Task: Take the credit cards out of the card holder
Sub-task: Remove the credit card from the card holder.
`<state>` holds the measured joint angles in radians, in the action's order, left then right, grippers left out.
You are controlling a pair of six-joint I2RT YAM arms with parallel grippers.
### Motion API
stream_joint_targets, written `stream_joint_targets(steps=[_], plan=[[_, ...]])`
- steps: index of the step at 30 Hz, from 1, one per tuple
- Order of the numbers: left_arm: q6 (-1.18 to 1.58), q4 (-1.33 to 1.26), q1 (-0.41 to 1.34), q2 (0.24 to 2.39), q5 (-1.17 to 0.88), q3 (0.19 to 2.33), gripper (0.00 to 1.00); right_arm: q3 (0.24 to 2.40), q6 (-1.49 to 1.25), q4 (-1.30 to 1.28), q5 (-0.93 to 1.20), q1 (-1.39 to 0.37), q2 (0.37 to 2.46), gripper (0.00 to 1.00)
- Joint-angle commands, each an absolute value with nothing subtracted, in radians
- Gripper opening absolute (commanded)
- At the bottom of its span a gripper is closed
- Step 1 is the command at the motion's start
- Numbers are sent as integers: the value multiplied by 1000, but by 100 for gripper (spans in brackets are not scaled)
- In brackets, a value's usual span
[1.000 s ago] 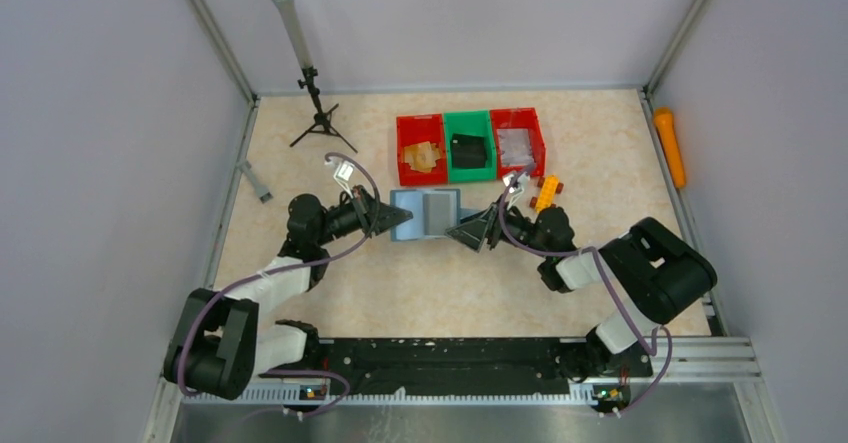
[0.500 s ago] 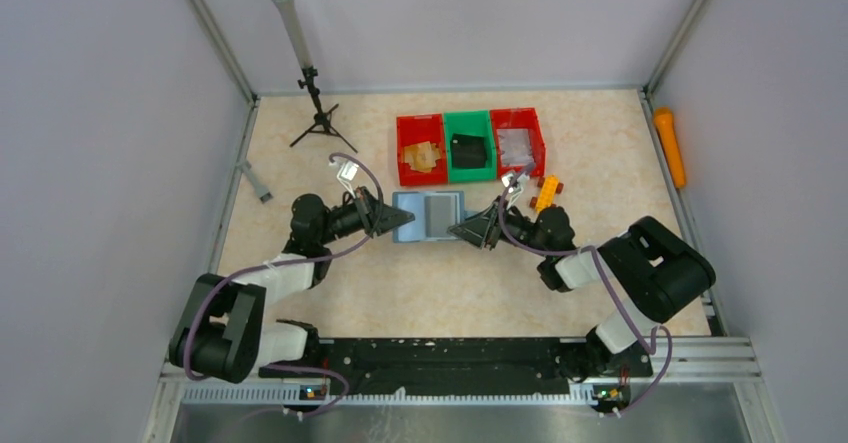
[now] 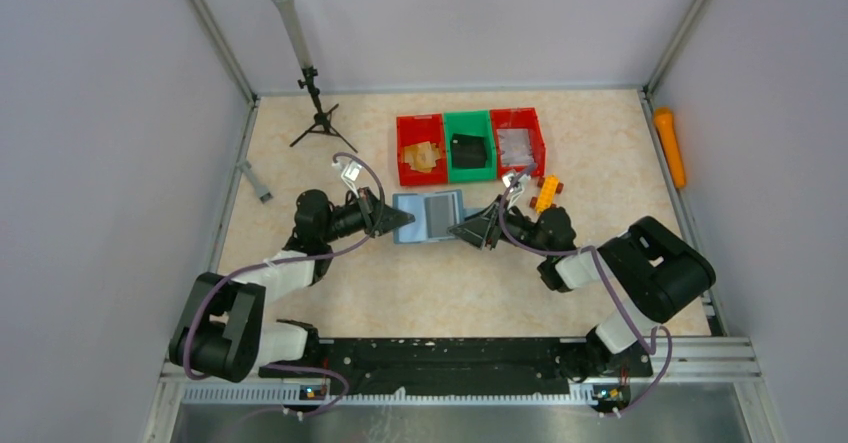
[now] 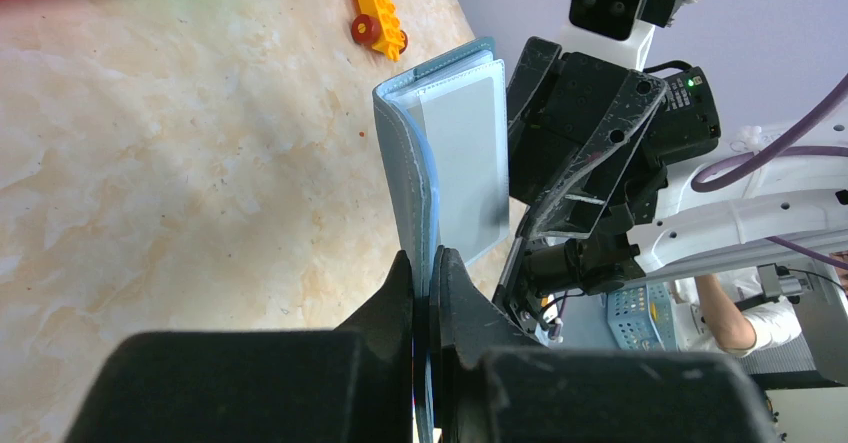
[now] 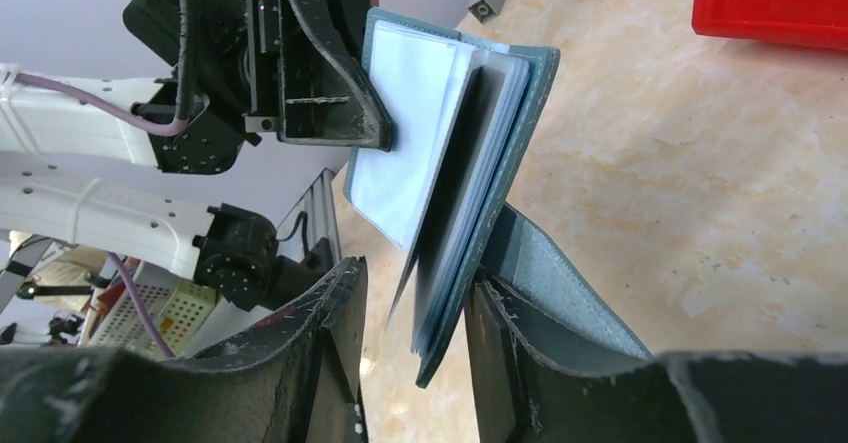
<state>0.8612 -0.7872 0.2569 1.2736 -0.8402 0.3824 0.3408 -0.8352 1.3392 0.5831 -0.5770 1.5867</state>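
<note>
The slate-teal card holder [image 3: 428,213] is held open above the table between my two grippers, its lighter blue-grey sleeves showing. My left gripper [image 3: 400,221] is shut on its left cover edge; in the left wrist view the jaws [image 4: 427,263] pinch the cover of the card holder [image 4: 455,163]. My right gripper [image 3: 463,231] is at its right side. In the right wrist view that gripper [image 5: 412,293] is open, with the sleeves of the card holder [image 5: 440,133] hanging between the fingers and the cover against the right finger [image 5: 500,343]. I cannot make out separate cards.
Three bins stand just behind the holder: a red bin [image 3: 420,150], a green bin [image 3: 469,145] with a black object and another red bin [image 3: 517,141]. A yellow toy brick piece [image 3: 545,193] lies to the right. A small tripod [image 3: 318,113] stands at the back left.
My left arm has shifted slightly with the holder still in its grip. The right gripper stays at the holder's right side.
</note>
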Motion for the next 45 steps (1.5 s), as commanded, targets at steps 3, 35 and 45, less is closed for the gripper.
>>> stream_joint_targets(steps=[3,35,45], plan=[[827,-786,262,1243,-842,416,1,343,-837,1457,604,-565,1586,46],[836,-816,262,1209,-860,403,1,301,-872,1459,554,-505,1565,34],[874,-904,262,1183,-886,378,1,351,-804,1211,496,-506,1540,33]])
